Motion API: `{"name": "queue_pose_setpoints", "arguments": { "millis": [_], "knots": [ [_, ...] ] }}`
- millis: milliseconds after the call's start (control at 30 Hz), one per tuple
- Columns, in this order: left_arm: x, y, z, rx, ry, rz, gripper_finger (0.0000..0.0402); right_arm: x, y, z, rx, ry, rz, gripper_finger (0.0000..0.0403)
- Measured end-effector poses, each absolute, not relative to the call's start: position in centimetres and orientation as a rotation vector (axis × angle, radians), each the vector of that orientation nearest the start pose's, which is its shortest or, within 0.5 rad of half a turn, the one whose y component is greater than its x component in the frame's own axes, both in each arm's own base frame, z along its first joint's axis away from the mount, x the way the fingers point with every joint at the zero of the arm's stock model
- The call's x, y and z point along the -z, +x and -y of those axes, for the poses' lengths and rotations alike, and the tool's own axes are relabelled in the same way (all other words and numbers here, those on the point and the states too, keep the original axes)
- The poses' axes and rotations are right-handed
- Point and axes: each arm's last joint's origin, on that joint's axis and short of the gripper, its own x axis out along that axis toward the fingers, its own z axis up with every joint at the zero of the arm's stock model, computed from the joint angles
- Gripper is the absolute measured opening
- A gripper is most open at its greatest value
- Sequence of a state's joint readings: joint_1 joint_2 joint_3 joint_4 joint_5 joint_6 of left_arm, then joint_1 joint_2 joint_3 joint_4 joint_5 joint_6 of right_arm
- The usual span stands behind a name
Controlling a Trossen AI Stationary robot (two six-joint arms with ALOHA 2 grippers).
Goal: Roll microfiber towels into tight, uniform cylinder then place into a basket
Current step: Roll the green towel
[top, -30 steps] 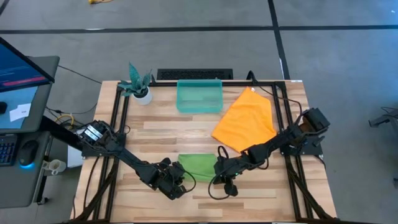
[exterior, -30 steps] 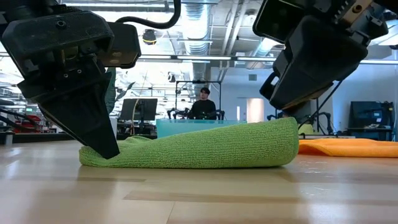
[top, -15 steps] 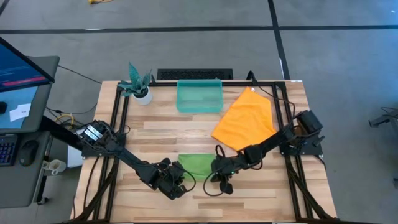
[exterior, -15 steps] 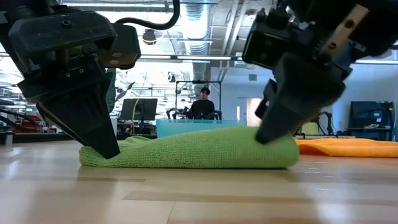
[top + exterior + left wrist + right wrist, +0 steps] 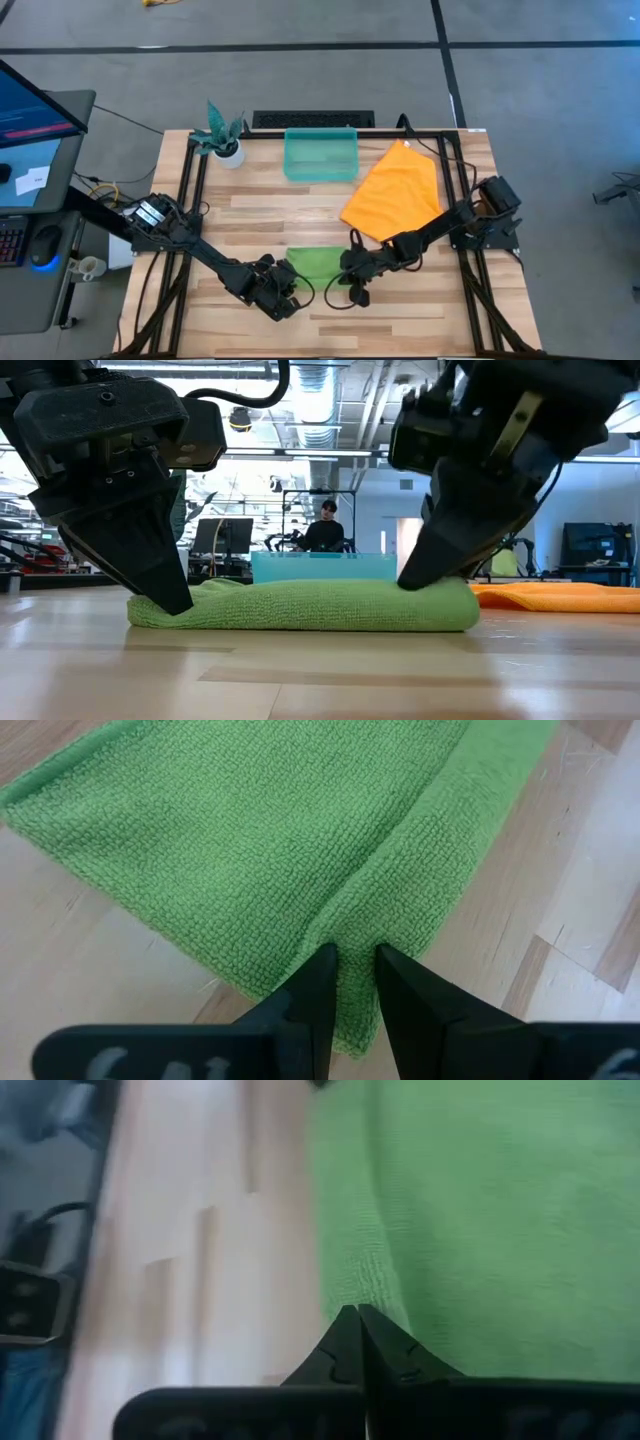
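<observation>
Near the worktop's front edge lies the green towel (image 5: 316, 264), partly rolled, a low flattish log. My left gripper (image 5: 350, 970) pinches one end's fold between nearly closed fingers. My right gripper (image 5: 357, 1342) has its fingers pressed together at the opposite end. Orange towel (image 5: 394, 195) lies flat, unrolled, beside the basket (image 5: 320, 155), which holds nothing yet. Most work remains.

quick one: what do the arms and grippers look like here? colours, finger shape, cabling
Both arms are black, built of jointed segments. The left gripper has a boxy black housing tapering to wedge-shaped fingers; the right gripper is the same style. In the left wrist view the fingers are matte black, narrowing to blunt tips. Thin black cables loop beside both wrists in the high view.
</observation>
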State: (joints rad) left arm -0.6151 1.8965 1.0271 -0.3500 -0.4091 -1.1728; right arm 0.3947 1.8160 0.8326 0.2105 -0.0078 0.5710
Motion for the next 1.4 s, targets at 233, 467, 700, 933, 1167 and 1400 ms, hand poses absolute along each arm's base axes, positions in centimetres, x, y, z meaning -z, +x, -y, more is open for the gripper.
{"name": "queue_pose_setpoints", "arguments": {
  "millis": [233, 467, 700, 933, 1167, 1400],
  "knots": [
    [-11.7, 28.5, 18.7, -0.437, -0.462, -0.979, 0.0070, -11.6, 31.2, -12.2, -0.080, 0.370, -0.887, 0.0006],
    [-11.7, 28.5, 18.7, -0.443, -0.456, -0.967, 0.0070, -11.5, 30.9, -12.4, -0.077, 0.358, -0.912, 0.0006],
    [-11.7, 28.5, 18.7, -0.454, -0.459, -0.951, 0.0075, -11.3, 30.7, -12.4, -0.072, 0.338, -0.939, 0.0006],
    [-11.7, 28.6, 18.8, -0.430, -0.441, -0.950, 0.0117, -11.3, 30.7, -12.3, -0.089, 0.303, -0.941, 0.0007],
    [-12.5, 29.1, 19.5, -0.324, -0.264, -0.986, 0.0143, -11.2, 30.7, -12.3, -0.094, 0.290, -0.945, 0.0007],
    [-16.3, 29.9, 21.1, -0.307, -0.107, -1.022, 0.0129, -11.2, 30.5, -12.2, -0.088, 0.285, -0.962, 0.0007]
  ]
}}
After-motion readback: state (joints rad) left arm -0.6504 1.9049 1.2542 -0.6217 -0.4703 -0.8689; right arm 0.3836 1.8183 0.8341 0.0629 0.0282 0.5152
